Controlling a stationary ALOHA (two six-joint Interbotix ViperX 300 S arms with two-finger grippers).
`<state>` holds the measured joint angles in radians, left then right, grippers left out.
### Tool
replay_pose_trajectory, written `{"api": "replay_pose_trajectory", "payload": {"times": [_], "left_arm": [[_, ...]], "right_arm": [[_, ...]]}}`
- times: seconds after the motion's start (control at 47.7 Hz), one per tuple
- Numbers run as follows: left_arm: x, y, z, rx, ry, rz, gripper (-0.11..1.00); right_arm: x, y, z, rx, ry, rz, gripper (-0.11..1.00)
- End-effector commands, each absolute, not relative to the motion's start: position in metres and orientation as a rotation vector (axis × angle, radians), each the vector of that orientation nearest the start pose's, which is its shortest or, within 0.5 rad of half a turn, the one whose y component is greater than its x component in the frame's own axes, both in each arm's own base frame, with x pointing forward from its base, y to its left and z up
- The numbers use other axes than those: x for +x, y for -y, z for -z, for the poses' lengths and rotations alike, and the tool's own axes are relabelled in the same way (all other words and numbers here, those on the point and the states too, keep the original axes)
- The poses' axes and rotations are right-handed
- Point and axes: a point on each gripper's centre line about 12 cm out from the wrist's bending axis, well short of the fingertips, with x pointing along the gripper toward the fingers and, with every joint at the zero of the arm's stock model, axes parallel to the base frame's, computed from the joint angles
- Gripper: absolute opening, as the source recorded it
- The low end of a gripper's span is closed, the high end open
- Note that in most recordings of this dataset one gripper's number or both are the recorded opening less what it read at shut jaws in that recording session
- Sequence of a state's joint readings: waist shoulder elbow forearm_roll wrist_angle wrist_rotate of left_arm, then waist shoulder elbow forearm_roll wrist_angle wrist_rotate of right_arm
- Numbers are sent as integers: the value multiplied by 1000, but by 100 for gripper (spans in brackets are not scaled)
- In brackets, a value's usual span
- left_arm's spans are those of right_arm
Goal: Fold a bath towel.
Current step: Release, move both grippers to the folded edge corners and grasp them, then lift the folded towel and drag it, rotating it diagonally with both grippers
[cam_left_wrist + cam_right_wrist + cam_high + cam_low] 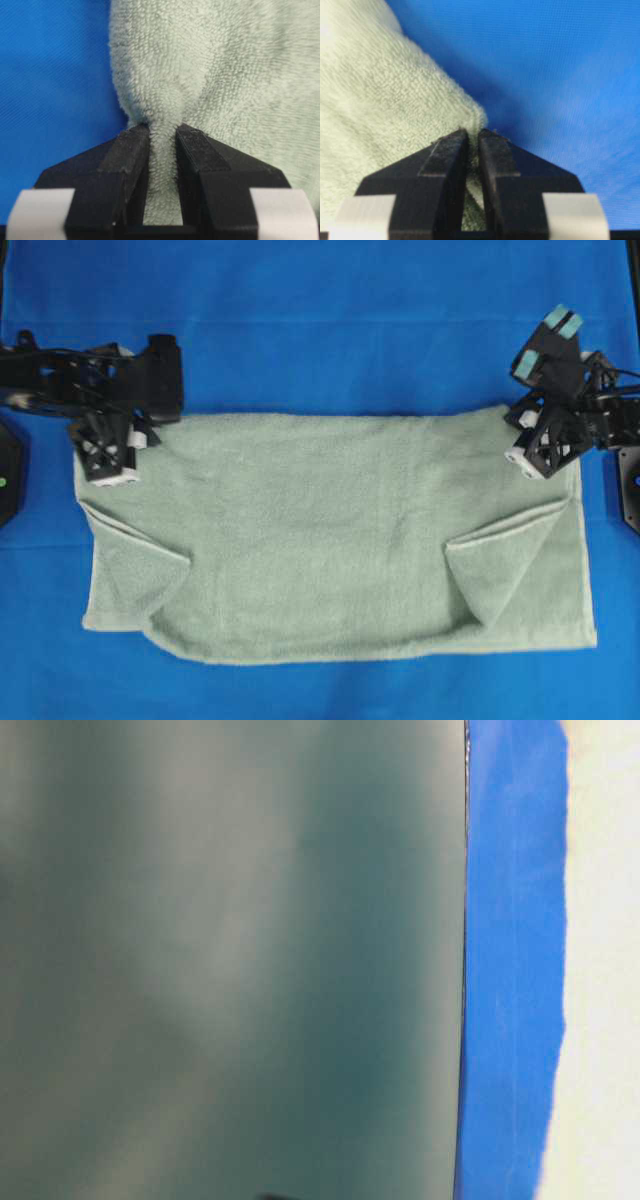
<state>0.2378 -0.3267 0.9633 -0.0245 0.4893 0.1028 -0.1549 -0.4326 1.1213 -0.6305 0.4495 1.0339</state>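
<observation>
The pale sage-green bath towel (330, 535) lies spread on the blue cloth, with both near corners turned inward as small triangular flaps. My left gripper (108, 462) sits at the towel's far left corner, shut on a pinched ridge of the bath towel (200, 65) that shows between its black fingers (127, 160). My right gripper (528, 455) is at the far right corner, shut on the edge of the bath towel (380, 100), with terry cloth squeezed between its fingers (497, 160). In the table-level view a blurred green surface, likely the towel (230, 960), fills most of the frame.
The bright blue cloth (320, 330) covers the table all around the towel. Black arm bases (10, 465) stand at the left and right edges. A pale wall (605, 960) shows at the right of the table-level view.
</observation>
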Motion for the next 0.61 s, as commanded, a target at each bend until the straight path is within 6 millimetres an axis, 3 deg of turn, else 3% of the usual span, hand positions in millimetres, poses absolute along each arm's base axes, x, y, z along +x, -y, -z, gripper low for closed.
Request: {"api": "replay_pose_trajectory", "payload": {"times": [0.0, 0.21, 0.357, 0.462, 0.587], "left_arm": [[246, -55, -184, -77, -1046, -164, 14], [227, -32, -260, -153, -889, -161, 14], [214, -16, -297, -206, -779, -130, 14], [210, -5, -312, -256, -727, -106, 13], [209, 9, -320, -327, -707, -73, 13]], "right_arm": [[214, 61, -173, 333, -862, 611, 10], [205, 38, -255, 304, -675, 534, 10], [194, 22, -298, 317, -576, 456, 10], [193, 17, -314, 317, -536, 423, 10], [193, 22, -319, 284, -539, 459, 10]]}}
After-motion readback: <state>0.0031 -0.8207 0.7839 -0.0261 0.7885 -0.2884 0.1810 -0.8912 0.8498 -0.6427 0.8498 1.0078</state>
